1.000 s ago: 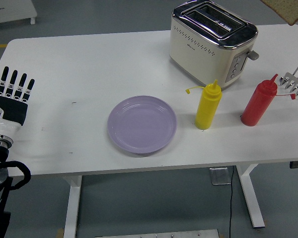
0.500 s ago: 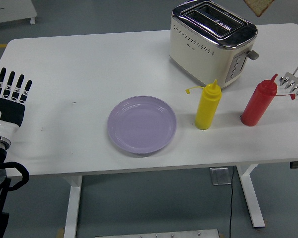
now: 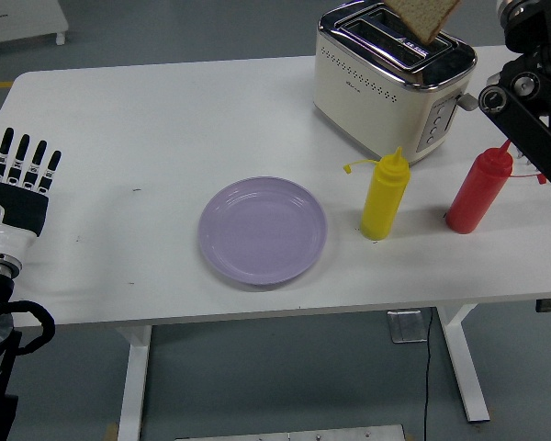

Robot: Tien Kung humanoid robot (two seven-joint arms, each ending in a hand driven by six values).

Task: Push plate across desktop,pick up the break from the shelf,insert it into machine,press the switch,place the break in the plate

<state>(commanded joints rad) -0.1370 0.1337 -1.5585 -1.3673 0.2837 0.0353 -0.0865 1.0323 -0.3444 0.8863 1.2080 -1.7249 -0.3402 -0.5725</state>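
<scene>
White table (image 3: 147, 129), bread (image 3: 424, 16) top cropped

We record two limbs. The left hand (image 3: 20, 179) has four visible black fingers, each banded with white segments at the joints, set on a black palm block. Below it we note a white, rounded wrist collar, then a ringed metallic joint, then black casing with a looped black cable at the lower corner. The right arm (image 3: 535, 101) is black and angular, built of linked plates; we count several round silver-grey bolt heads or pivots along its edges. Its hand lies outside the view.
</scene>
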